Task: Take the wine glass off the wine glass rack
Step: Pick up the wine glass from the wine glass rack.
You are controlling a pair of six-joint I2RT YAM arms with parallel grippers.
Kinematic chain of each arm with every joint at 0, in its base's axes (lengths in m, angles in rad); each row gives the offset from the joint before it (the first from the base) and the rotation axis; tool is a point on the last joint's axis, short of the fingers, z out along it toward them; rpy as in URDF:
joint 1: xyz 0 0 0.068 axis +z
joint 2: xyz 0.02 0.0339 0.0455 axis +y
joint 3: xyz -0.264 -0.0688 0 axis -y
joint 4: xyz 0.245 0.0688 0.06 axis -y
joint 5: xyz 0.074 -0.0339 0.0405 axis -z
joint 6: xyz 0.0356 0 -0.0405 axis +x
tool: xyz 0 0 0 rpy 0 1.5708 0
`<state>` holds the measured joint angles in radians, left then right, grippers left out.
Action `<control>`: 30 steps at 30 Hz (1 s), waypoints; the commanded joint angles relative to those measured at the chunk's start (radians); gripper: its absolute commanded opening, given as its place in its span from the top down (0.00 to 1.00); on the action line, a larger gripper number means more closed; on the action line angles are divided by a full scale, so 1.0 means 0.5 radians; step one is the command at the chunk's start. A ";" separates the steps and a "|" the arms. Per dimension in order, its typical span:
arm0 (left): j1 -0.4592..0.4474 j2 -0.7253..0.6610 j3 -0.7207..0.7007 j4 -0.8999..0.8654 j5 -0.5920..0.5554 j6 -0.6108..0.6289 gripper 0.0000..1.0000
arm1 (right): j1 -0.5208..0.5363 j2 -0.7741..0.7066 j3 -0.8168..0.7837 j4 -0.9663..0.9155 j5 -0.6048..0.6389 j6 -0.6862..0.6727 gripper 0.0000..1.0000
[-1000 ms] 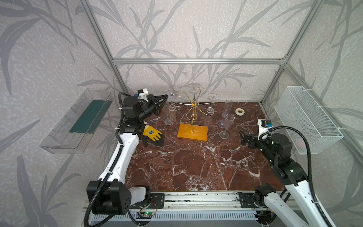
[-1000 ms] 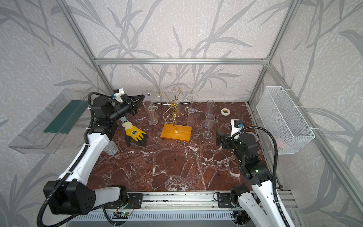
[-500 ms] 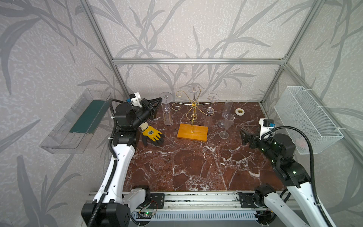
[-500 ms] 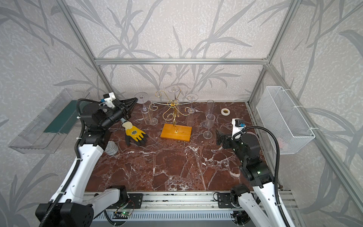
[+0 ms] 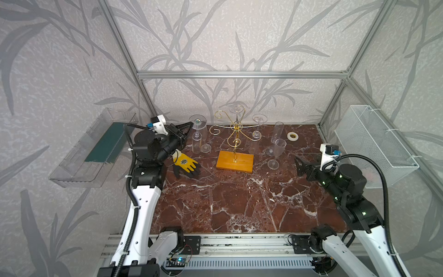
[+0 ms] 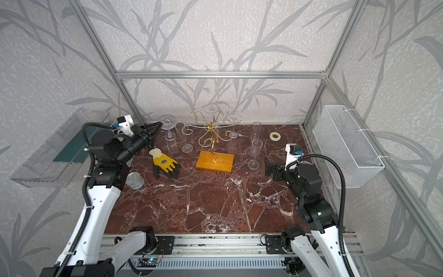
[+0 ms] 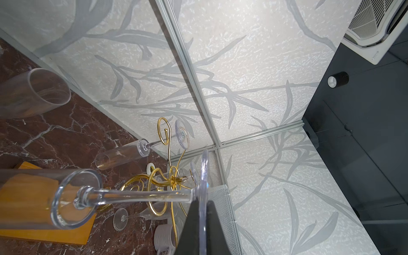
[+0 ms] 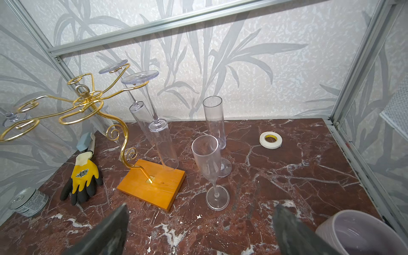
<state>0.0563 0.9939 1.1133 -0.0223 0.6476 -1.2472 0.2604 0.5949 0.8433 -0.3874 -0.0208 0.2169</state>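
The wine glass [image 5: 196, 141] is held upside down just left of the wine glass rack [image 5: 235, 161], left of centre in both top views and clear of the gold arms. Its long axis is seen near vertical there, with the foot uppermost and the rim turned down toward the marble tabletop [image 5: 239, 203]. The rim hangs well clear of that surface. The left gripper [image 5: 190, 124] is closed upon the edge of the foot disc. This is shown close up in the left wrist view, where the bowl is cut off by the frame edge. The clear bowl is hard to separate from an upright flute [image 6: 181, 132] just beside it. The right gripper [image 5: 300, 164] is spread wide at the right of the frame, and nothing is held in it.
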 commanded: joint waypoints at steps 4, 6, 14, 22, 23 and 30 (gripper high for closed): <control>0.010 -0.047 0.178 -0.102 -0.047 0.313 1.00 | -0.008 -0.041 0.093 0.031 -0.097 0.018 0.01; 0.013 -0.046 0.208 -0.108 -0.028 0.401 1.00 | -0.008 -0.054 0.113 0.038 -0.129 0.017 0.01; -0.076 -0.122 0.420 -0.554 -0.216 1.188 1.00 | -0.009 -0.026 0.238 0.003 -0.228 -0.013 0.01; -0.298 -0.171 0.439 -0.596 -0.270 1.659 1.00 | -0.008 0.133 0.404 0.068 -0.447 0.057 0.02; -0.332 -0.186 0.435 -0.591 -0.289 1.716 1.00 | -0.008 0.159 0.432 0.064 -0.479 0.060 0.03; -0.545 -0.261 0.429 -0.585 -0.430 2.103 1.00 | -0.008 0.318 0.662 0.067 -0.784 0.102 0.04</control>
<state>-0.1871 0.8928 1.3079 -0.3359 0.4778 -0.3454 0.2604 0.7406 1.1221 -0.3794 -0.3172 0.2466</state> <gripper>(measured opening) 0.061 0.959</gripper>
